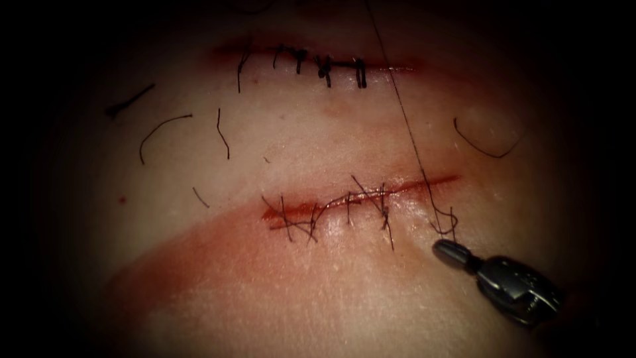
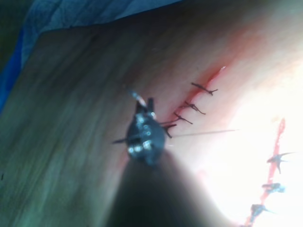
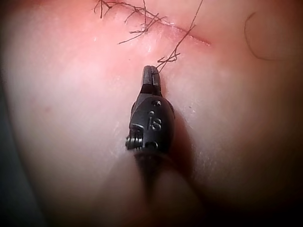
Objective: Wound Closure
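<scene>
Below the right end of the cut point(image 1: 371, 195) we see the right pincer point(image 1: 445, 250) closed on the end of a taut thread point(image 1: 404, 113). Our left pincer point(image 2: 144, 103) grips that thread; needle unseen.

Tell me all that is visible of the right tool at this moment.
The right tool is dark metal: a rounded wrist body, a small spring at its base, and two short jaws that stand shut, with a thread's end between them. It comes in low at the cut's right end, tip just below the looped thread there, on the near side of the cut. It lies close over the tissue; the right wrist view shows the tip beside the thread's tangle.
</scene>
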You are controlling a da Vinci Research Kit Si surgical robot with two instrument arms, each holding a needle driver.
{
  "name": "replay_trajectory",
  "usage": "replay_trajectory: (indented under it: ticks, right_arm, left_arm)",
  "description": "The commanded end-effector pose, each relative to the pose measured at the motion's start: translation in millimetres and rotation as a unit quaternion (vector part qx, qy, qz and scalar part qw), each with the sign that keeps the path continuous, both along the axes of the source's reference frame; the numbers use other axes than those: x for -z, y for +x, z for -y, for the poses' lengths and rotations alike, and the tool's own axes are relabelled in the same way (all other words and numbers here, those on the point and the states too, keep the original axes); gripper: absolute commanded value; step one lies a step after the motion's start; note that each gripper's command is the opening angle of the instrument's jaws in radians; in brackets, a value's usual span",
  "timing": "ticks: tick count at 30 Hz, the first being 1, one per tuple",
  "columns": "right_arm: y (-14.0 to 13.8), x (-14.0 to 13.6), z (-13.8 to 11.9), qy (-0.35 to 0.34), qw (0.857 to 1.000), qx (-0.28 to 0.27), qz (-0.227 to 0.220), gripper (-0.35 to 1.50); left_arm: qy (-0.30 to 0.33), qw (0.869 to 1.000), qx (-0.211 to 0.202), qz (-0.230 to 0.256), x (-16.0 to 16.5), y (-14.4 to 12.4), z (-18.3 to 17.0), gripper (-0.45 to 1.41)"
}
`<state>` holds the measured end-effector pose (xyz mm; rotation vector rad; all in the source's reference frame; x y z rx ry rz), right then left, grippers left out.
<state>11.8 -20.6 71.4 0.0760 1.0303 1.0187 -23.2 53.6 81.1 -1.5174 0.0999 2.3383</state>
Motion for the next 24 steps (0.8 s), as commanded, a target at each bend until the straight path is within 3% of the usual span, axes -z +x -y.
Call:
replay_trajectory:
  ticks: [1,11,24]
  right_arm:
    - [0.2,-0.5,1.4,0.002,1.000,0.001,-0.001,-0.35]
    - [0.9,0.0,3.2,-0.069,0.995,0.077,-0.004,-0.35]
    - [2.3,0.1,3.4,-0.086,0.991,0.105,-0.015,-0.35]
  left_arm:
    - [-0.001,1.000,0.002,0.000,-0.5,-0.4,-1.1,-0.45]
    - [-0.001,1.000,0.006,-0.001,-1.2,-0.6,-3.2,-0.45]
    - [-0.004,1.000,0.011,-0.012,-2.0,-1.0,-6.6,-0.45]
